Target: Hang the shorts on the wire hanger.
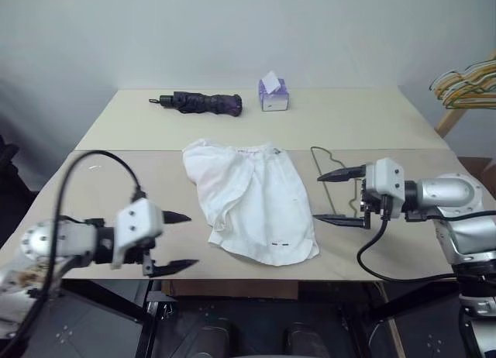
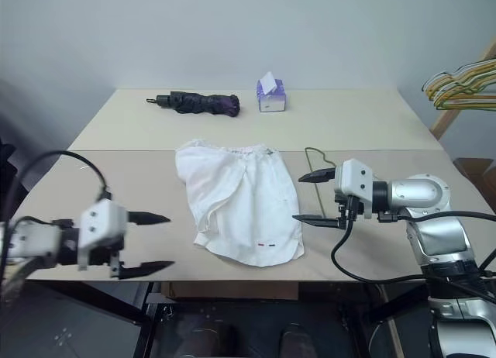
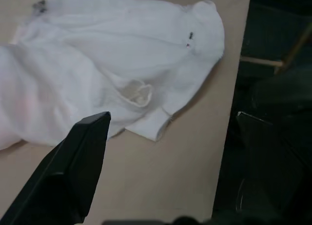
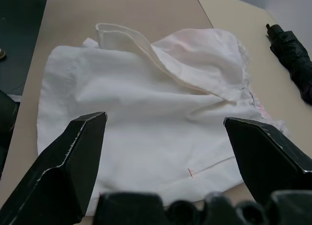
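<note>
Nearest the camera, the left gripper [image 1: 178, 240] is held over the front edge of the beige tabletop [image 1: 116, 187], its two black fingers spread wide apart with nothing between them. To the right, the right gripper [image 1: 342, 196] is seen pointing inward toward the cloth, its fingers likewise spread and empty.

Between the two grippers, the white thin-fabric shorts [image 1: 252, 197] are laid crumpled flat on the table, the gathered waistband turned toward the far side and two tiny red and dark marks near the front hem. Just beside the shorts, partly hidden behind the right gripper, the thin grey-olive wire hanger [image 1: 324, 158] is lying on the table.

Farther back, a folded dark purple umbrella [image 1: 203, 103] and a small purple tissue box [image 1: 273, 94] are set near the wall. At the far right, a cluster of yellow and green hangers [image 1: 467, 84] is seen.
</note>
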Motion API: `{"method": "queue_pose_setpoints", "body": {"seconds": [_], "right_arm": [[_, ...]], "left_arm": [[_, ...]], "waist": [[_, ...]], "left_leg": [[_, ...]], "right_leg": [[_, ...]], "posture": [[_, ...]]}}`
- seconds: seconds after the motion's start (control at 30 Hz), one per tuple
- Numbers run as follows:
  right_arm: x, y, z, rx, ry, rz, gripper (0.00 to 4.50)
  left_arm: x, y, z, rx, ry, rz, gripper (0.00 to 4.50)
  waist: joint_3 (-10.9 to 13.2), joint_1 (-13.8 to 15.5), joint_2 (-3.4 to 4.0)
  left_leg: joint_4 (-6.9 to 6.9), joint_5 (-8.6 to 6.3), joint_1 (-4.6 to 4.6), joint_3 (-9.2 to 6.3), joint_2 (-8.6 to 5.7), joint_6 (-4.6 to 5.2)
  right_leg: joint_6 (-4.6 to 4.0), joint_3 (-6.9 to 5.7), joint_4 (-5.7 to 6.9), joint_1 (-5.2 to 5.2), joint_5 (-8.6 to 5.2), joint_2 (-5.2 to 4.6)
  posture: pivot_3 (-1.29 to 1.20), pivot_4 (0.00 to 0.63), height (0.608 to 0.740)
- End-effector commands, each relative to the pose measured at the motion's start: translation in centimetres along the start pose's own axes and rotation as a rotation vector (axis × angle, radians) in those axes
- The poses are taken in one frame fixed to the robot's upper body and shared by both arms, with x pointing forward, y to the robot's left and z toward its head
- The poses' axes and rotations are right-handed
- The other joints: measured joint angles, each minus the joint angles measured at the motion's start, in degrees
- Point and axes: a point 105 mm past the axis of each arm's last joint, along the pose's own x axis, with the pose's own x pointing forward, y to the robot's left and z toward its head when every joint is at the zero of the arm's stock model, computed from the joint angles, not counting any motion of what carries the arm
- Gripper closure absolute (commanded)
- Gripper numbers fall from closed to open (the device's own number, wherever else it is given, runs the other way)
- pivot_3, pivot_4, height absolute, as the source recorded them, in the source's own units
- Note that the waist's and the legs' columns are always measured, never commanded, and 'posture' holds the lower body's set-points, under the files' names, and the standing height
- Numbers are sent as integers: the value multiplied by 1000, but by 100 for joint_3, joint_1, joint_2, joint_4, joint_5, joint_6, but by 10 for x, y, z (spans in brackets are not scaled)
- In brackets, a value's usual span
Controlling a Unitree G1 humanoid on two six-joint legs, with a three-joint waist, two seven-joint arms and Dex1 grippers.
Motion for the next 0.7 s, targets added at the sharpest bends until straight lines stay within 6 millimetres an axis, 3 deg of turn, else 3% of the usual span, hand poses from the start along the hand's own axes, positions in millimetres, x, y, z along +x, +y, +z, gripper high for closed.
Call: {"method": "queue_pose_setpoints", "body": {"seconds": [0.03, 0.27, 0.37, 0.47, 0.7], "right_arm": [[-3, -1, 10, -61, -1, -5, 15], [-3, 1, 15, -69, 0, 13, 15], [-2, 1, 17, -75, -3, 17, 0], [-2, 0, 19, -78, -4, 15, 0], [-1, 0, 20, -80, -7, 12, 0]], "left_arm": [[28, 5, -9, 149, 87, 8, 0], [83, 28, -20, 274, 173, 81, 0], [97, 29, -20, 244, 155, 65, 556], [103, 33, -21, 271, 158, 82, 1435], [100, 54, -27, 259, 158, 174, 3543]], "waist": [[1, -18, -1], [6, -160, -13], [6, -203, -13], [5, -249, -13], [6, -302, -13]], "left_leg": [[0, 0, 1, 5, 2, 1], [3, 4, 1, 17, -1, 9], [3, 1, 1, 15, 1, 13], [3, 1, 2, 13, 0, 14], [18, 1, 4, 10, -1, 14]], "right_leg": [[-2, 3, -1, 0, 2, 0], [39, 9, -8, 0, 26, 2], [40, 9, -12, 0, 25, 4], [42, 9, -12, 2, 24, 3], [53, 9, -4, 8, 32, 1]], "posture": [[-37, 39, 740], [-67, 38, 740], [-76, 39, 740], [-83, 38, 740], [-88, 41, 740]]}}
